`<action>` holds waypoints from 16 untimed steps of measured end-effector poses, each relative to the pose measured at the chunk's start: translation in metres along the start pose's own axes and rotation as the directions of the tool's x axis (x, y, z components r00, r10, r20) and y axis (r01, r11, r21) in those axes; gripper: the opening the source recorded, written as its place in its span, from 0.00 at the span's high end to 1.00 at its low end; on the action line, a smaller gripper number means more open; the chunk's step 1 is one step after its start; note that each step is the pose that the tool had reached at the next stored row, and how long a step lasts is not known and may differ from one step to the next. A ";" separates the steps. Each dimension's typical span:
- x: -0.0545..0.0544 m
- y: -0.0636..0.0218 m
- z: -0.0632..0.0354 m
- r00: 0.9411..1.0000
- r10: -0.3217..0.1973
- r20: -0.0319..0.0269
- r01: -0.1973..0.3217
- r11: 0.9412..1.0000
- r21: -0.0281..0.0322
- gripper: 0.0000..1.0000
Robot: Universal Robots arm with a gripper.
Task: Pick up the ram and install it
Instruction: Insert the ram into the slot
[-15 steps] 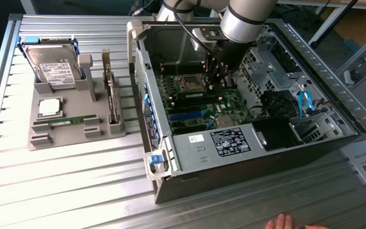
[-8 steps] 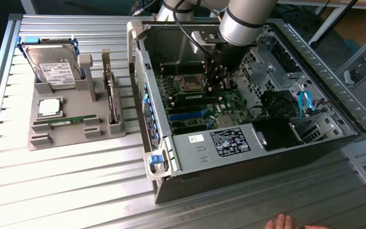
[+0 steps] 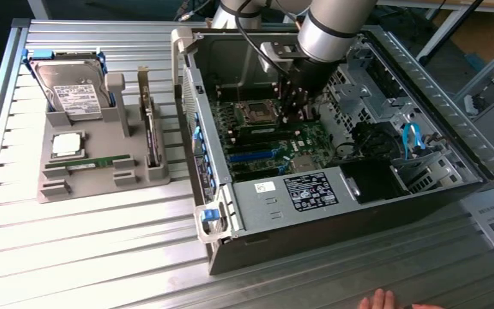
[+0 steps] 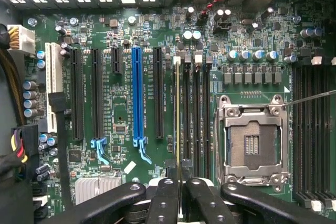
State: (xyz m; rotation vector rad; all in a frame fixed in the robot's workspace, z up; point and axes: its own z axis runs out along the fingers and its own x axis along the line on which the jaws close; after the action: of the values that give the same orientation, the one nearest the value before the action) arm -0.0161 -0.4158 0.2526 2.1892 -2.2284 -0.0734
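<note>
Inside the open case [image 3: 333, 193], upper middle of the exterior view, the claw [image 4: 180, 192] pinches the ram [image 4: 178, 119] edge-on, lined up with the slots [image 4: 195, 119] beside the socket [image 4: 253, 142].

Ram [image 4: 178, 114] seen edge-on — chips and seating depth in slot not discernible; near end hidden behind gripper [image 4: 178, 195]. Exterior view: arm [image 3: 337, 29] cut by top edge, hand [image 3: 382, 300] cut by bottom edge — label [image 3: 314, 191] print too small to read.
</note>
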 end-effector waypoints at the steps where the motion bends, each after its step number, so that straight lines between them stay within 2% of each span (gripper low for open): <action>1: 0.000 0.0000 0.0000 1.000 0.000 0.000 0.000 1.000 0.000 0.88; 13: -0.004 0.0010 0.0005 1.000 0.000 0.000 0.000 1.000 0.000 0.88; 16: -0.004 0.0011 0.0047 1.000 0.000 0.000 0.000 1.000 0.000 0.88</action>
State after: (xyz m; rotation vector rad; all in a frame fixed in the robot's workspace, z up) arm -0.0174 -0.4114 0.2480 2.1892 -2.2285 -0.0729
